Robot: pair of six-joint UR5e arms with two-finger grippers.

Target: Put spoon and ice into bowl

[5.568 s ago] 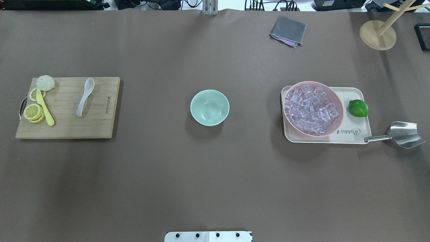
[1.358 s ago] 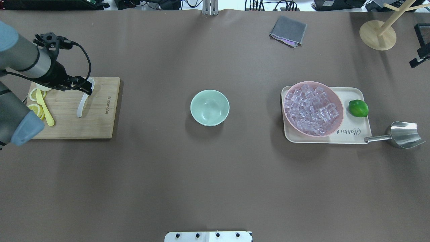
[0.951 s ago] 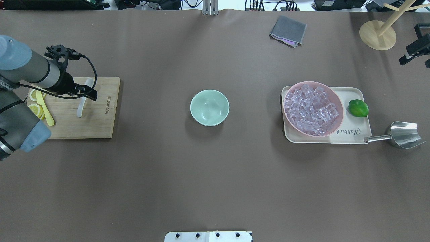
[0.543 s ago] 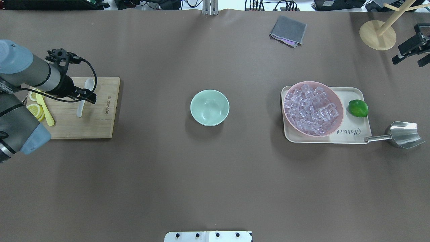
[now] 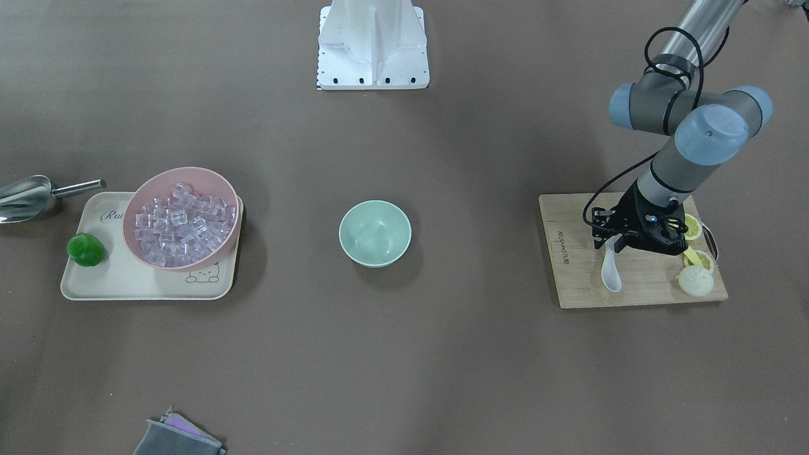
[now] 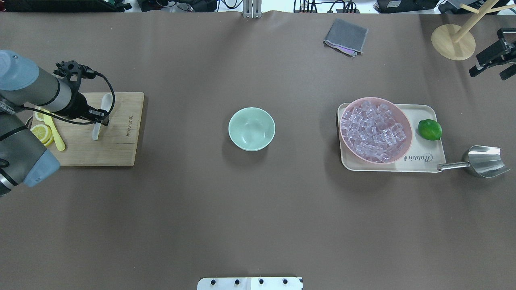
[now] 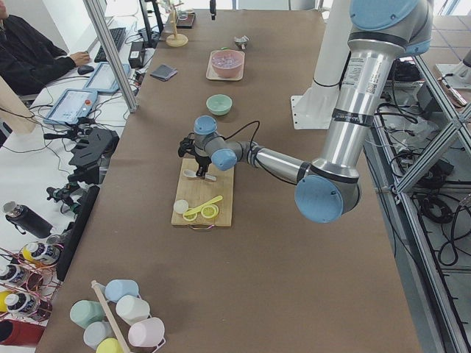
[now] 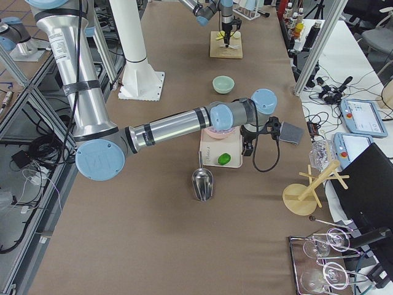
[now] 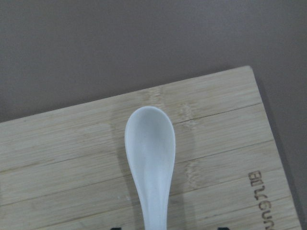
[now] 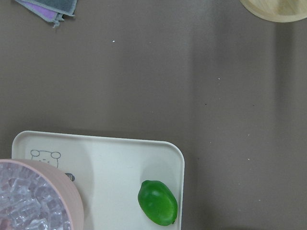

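Standing directly over the spoon, the left end effector hangs above the middle of the handle, on the cutting board at the robot's left end of the bench. The spoon's long axis runs away from the robot – scoop at the far end, handle tip nearer. The left arm is plainly the nearer arm.

The end effector is spread and holds nothing. In the left wrist view the handle leaves the lower edge between two dark fingertips, so the jaws straddle it across its width. My judgement: the coming move is a closing on the handle.

The right end effector sits well apart beyond the tray, apparently spread and empty. The ice lies heaped in the pink bowl; the mint bowl stands mid-bench with nothing in it.

The overhead view hides the handle's middle under the end effector – the wrist view shows the alignment, and the front-facing view shows the scoop lying on the board.
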